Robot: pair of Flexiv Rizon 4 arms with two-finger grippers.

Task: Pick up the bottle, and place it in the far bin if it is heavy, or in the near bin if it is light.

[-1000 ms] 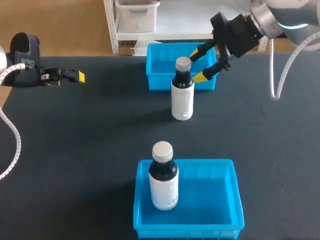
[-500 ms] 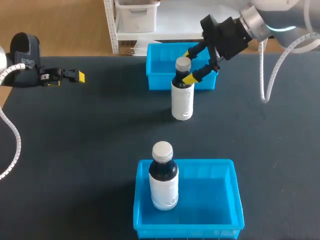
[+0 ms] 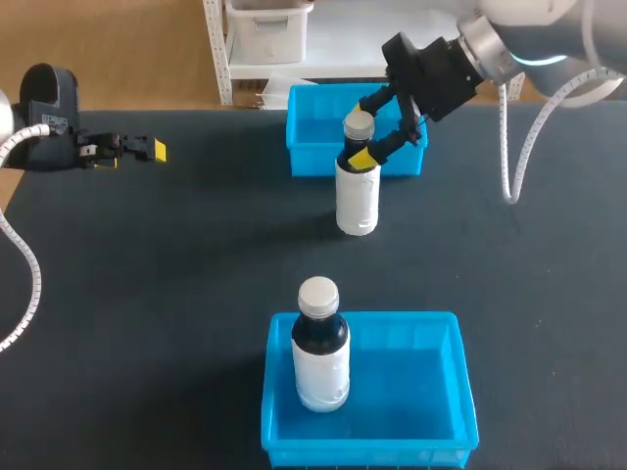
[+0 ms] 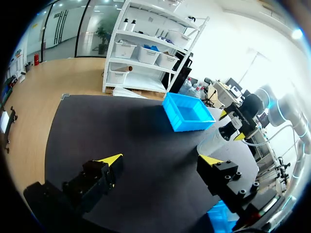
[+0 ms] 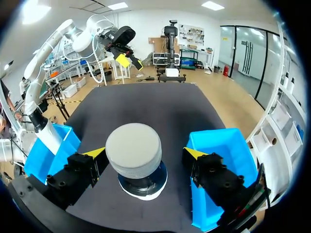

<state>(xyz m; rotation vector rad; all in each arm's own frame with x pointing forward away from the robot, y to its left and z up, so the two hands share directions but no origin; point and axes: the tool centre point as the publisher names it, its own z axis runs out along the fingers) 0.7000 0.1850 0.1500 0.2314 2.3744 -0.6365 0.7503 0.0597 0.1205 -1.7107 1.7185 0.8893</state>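
Right gripper (image 3: 359, 132) splayed around cap of upright bottle (image 3: 358, 201), left gripper (image 4: 161, 159) splayed wide, above black table (image 3: 176, 274)

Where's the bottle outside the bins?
Head view, far middle: the bottle stands on the table before the far bin, its cap between the fingers of the right gripper.

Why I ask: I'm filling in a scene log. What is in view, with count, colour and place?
Table: 1, black.
Far bin: 1, blue; table's far side.
Near bin: 1, blue; table's near edge.
Standing bottle: 1, white, dark neck, grey cap; upright just before the far bin.
Binned bottle: 1, same colours; upright in the near bin.
Left pincer: 1, yellow tips, open; over the table's far left.
Right pincer: 1, yellow tips, open; astride the standing bottle's neck.
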